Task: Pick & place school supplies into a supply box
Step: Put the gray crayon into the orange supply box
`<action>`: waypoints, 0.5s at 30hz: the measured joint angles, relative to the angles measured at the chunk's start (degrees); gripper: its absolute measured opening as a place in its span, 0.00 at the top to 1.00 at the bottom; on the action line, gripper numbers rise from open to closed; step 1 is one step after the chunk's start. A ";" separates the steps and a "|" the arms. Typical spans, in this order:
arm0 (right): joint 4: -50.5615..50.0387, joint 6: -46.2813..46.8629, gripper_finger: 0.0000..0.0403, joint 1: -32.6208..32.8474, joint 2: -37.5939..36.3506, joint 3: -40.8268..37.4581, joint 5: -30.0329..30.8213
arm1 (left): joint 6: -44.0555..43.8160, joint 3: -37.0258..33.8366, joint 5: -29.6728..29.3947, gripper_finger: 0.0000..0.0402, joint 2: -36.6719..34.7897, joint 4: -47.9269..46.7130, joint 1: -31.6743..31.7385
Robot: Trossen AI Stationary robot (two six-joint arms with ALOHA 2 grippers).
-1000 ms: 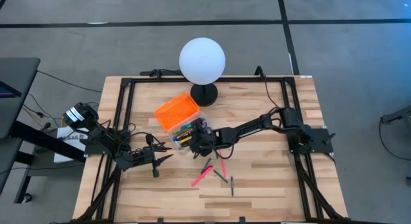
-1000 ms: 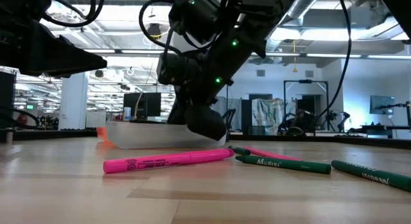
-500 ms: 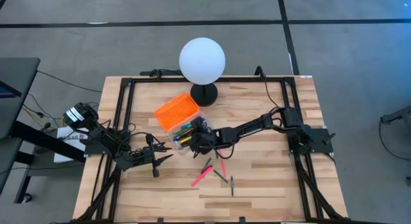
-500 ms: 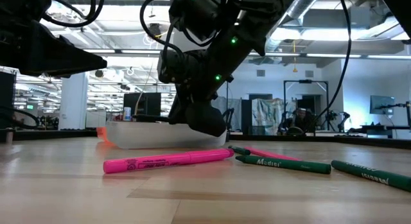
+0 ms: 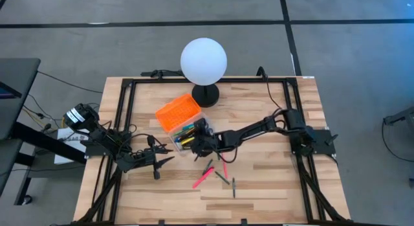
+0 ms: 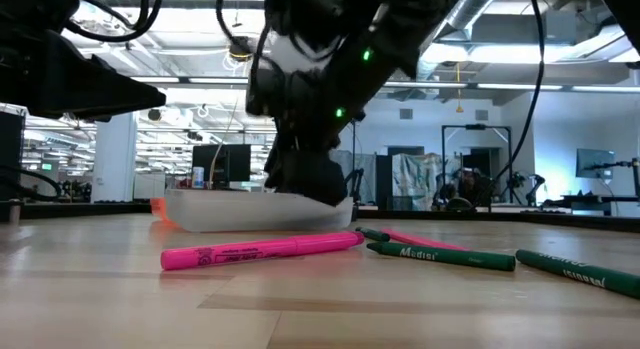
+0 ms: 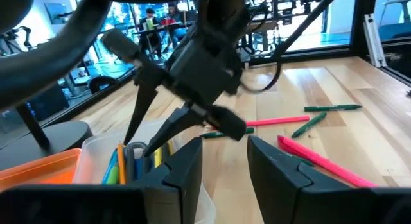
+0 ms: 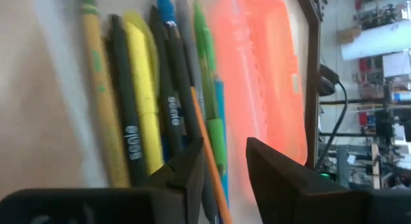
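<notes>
Two grippers are in the scene, but only the right gripper (image 5: 196, 140) is at work. In the high view it sits at the centre of the frame, directly over the open body of the supply box (image 5: 183, 125). In its own wrist view the two dark fingers (image 8: 192, 167) stand apart with nothing between them, and an orange pencil (image 8: 207, 161) lies in the box just beyond the gap. My judgement is that the gripper is placed there because it is releasing an item into the box.

The left gripper (image 5: 165, 160) waits at the left of the box, a little lower in the high view. Its fingers are also parted and empty, as its wrist view shows.

The supply box has a clear plastic body and a bright orange ribbed lid (image 5: 176, 112), which lies open toward the upper left, near the white globe lamp (image 5: 204, 59). Inside, the pens lie side by side along the length of the box: yellow, black, green, blue and grey ones.

Some supplies remain on the table (image 5: 272, 180), lower centre in the high view: a pink marker (image 6: 262, 251), green markers (image 6: 440, 254) and a few more, close together.
</notes>
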 joint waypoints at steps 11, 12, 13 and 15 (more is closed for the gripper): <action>-11.76 12.03 0.72 2.41 -10.25 -1.08 -8.18 | -0.24 0.00 1.54 0.70 0.00 0.06 0.00; -12.18 13.73 0.72 2.25 -11.51 -2.47 -8.77 | -0.31 0.00 2.04 0.70 0.00 0.07 0.00; -11.85 15.05 0.72 2.05 -12.77 -4.07 -9.16 | -0.58 0.00 2.52 0.70 0.00 0.09 0.00; -11.05 17.28 0.72 2.04 -15.73 -8.01 -9.16 | -0.97 0.00 2.99 0.70 0.00 0.24 0.00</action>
